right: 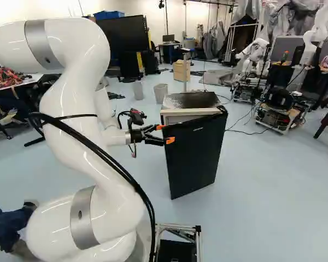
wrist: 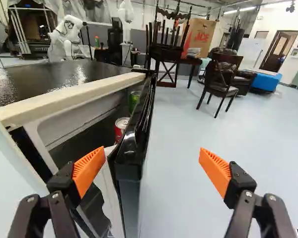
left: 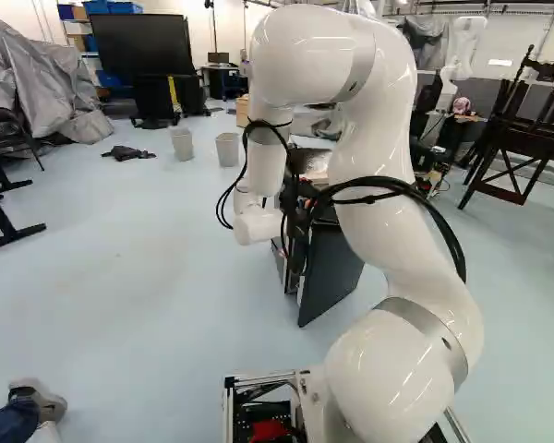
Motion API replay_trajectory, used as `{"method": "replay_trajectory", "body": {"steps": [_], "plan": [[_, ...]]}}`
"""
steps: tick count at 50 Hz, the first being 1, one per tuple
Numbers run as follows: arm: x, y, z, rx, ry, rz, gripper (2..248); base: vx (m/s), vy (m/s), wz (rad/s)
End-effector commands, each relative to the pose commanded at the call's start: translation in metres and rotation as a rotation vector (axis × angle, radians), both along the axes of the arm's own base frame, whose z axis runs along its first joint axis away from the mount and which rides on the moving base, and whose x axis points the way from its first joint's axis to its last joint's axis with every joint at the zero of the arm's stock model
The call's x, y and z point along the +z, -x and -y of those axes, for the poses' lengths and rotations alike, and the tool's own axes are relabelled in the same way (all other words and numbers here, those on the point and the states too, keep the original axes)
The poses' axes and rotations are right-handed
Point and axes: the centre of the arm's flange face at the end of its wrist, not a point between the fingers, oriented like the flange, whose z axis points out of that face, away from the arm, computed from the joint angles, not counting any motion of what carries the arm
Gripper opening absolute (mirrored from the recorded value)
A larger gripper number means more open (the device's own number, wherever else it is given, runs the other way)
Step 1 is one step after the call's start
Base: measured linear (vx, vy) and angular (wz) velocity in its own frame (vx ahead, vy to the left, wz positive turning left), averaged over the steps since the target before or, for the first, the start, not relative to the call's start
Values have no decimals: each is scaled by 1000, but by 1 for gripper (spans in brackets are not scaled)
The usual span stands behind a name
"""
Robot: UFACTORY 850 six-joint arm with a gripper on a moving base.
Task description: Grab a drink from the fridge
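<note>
Right base view, left to right. Arm [right: 71, 109] fills the left side, bent over and reaching inward. Left of the centre, the gripper [right: 165, 134] is at the fridge's upper front. Its fingers are spread wide, with nothing pinched; in the wrist view the orange pads [wrist: 89, 168] stand well apart, the door's edge between them and closer to the pad on the cabinet side. Whether that pad touches it, cannot tell.

Centre: fridge [right: 192, 100], its door [right: 194, 158] ajar and turned out from the cabinet. In the left base view the fridge is right of the middle, partly behind the arm.

Drinks, wrist view: a red can [wrist: 121, 127] in the gap, just beside the door's inner face; a green can [wrist: 134, 100] farther along that same side. Both ahead of the gripper, neither held.

Upper right of the right base view: another robot [right: 257, 52], well apart from the work.

Progress, my reading: door part-open, so the opening stage is under way. Left to do: swing it wider, probably by pushing from inside, then reach in, close on a can, bring it out. No drink in hand.
</note>
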Motion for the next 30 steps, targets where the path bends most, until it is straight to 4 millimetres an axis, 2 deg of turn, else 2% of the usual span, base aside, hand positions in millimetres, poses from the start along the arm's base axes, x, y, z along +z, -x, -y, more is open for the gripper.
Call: {"method": "replay_trajectory", "body": {"steps": [18,30], "plan": [[0,2,5,-39,3,1,247,0,0,0],[1,14,12,-68,17,-10,247,0,0,0]]}}
